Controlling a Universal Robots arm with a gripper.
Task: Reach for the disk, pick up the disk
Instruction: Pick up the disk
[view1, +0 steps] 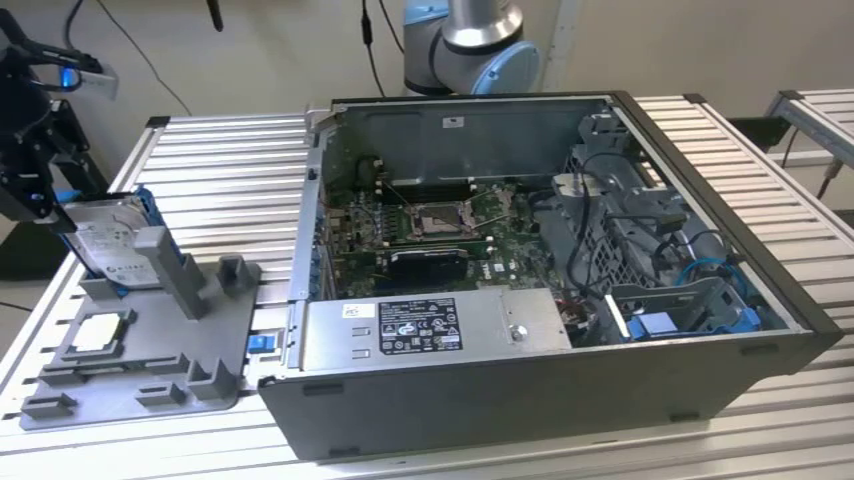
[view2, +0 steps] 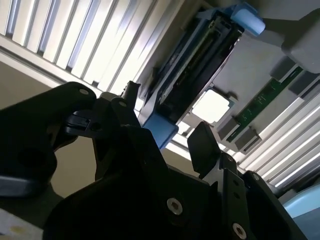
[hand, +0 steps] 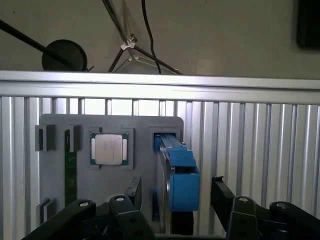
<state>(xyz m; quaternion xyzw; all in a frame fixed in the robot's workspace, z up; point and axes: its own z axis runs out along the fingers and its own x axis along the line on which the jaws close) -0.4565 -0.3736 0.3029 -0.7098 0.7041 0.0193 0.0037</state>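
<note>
On the exterior view's left, the disk stands on its edge in a slot at the far end of a grey tray, leaning a little, with its white label facing the near side and its blue bracket along the edges. The tray lies on a ribbed metal table, just beside an open computer case that takes up the middle and the exterior view's right. The black gripper hangs at the far left edge of that view, right at the upper end of the disk. In the first wrist view the gripper is spread wide, its two dark fingers set one on each side of the disk's blue bracket, with a gap showing on both sides, so it holds nothing. The second wrist view shows the same: the blue end of the bracket sits between the parted fingertips. A small square silver chip lies flat in its own pocket of the tray, near the disk but apart from it, and a thin green circuit strip stands in a slot on the chip's other side. Inside the case, a grey metal box with a black-and-white sticker sits along the near wall, and the arm's base rises behind the far wall.
</note>
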